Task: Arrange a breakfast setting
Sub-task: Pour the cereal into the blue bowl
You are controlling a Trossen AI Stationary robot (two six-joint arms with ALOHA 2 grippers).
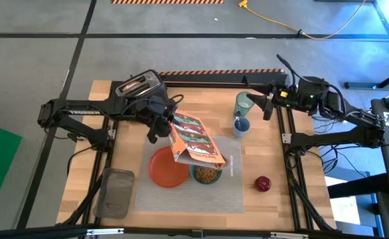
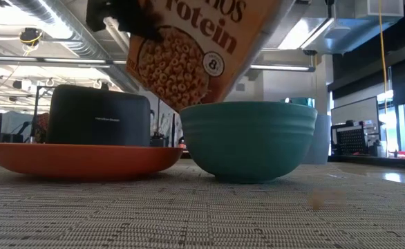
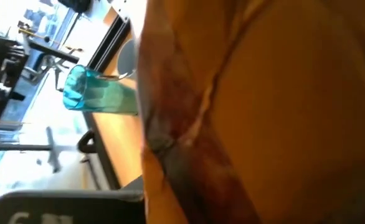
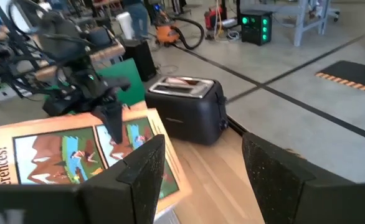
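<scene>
The smaller teal bowl [image 1: 207, 174] sits on the pale ribbed rectangular placemat [image 1: 234, 192], just beside the round orange plate [image 1: 168, 166], and it already holds cereal. Above it, the orange cardboard Cheerios Protein box [image 1: 193, 140] is tipped, open end down over the bowl. The left gripper [image 1: 160, 123] pinches the box's upper end between its jaws. Judging by the fill, the pour looks well along; the tilt should ease back gently, keeping the mouth centred over the bowl so nothing spills on the mat. The translucent green tumbler [image 1: 244, 103] stands at the back of the wooden worktop [image 1: 274, 159], the small red apple [image 1: 263, 183] to the mat's right. The right gripper [image 1: 269, 105] waits beside the tumbler, jaws spread. The black two-slot toaster [image 1: 140, 85] holds a toast slice [image 1: 136, 83].
</scene>
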